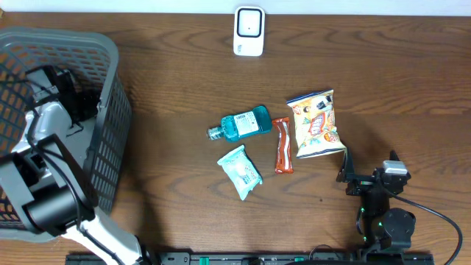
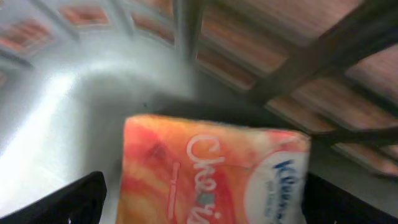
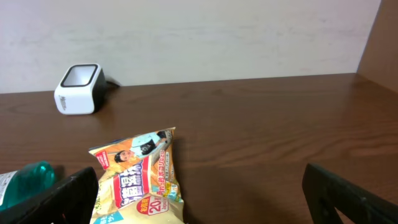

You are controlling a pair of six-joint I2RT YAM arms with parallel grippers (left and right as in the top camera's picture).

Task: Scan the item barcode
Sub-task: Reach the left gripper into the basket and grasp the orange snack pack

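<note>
An orange and white tissue pack (image 2: 211, 174) lies on the grey floor of the basket (image 1: 116, 88), and my left gripper (image 2: 199, 208) stands open around it; a gap shows by the left finger (image 2: 74, 202). Overhead, the left gripper (image 1: 73, 99) reaches down inside the basket. The white barcode scanner (image 1: 249, 31) stands at the table's far edge, also in the right wrist view as the scanner (image 3: 78, 89). My right gripper (image 1: 352, 177) is open and empty at the front right, just short of a yellow snack bag (image 3: 140, 180).
On the table's middle lie a blue bottle (image 1: 243, 123), a red-brown bar (image 1: 282, 145), the snack bag (image 1: 316, 123) and a teal and white pack (image 1: 240, 171). The basket's mesh walls (image 2: 280, 68) rise close around the left gripper.
</note>
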